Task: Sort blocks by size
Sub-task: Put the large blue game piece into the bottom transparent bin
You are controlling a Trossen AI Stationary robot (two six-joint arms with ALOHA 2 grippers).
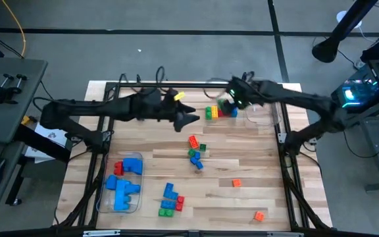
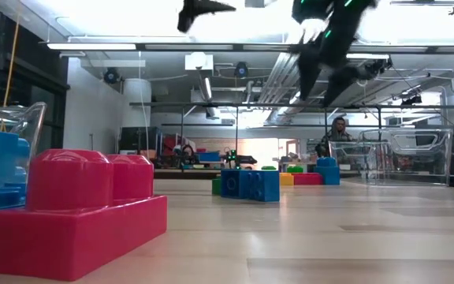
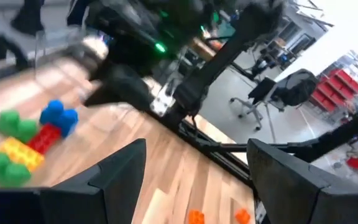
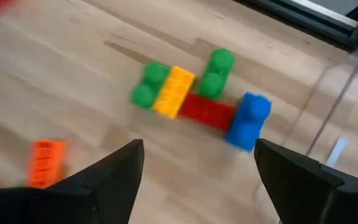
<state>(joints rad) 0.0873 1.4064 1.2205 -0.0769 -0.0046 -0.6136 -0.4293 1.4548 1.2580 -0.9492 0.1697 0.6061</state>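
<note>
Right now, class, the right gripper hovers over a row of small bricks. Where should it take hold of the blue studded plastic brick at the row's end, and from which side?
Judging by its pose, grip the blue studded plastic brick across its two short ends, coming straight down. It lies flat, studs up, at the row's end beside the red brick, so only one long side is blocked. The open right gripper hovers above.

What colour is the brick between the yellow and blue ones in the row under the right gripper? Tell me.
Red brick; right wrist view shows it best.

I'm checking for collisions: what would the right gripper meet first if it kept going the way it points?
Probably the row of small bricks: the open right gripper points at its red brick, nothing between. Depth is unclear.
</note>
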